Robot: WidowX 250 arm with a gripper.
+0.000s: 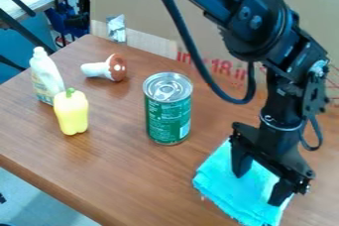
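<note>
The folded turquoise cloth lies on the worktop directly under the gripper. The jaws are spread wide, with nothing held between them; their tips point down over the cloth, one towards its middle and the other near its right edge. Whether they touch it, I cannot tell. The arm comes in from the top edge, slants down to the right, then bends so that its wrist hangs steeply above the cloth. Near the cloth, up and to the left, a green can stands upright. Farther left are a toy mushroom on its side, a yellow pepper and, just behind the pepper, a white bottle.
</note>
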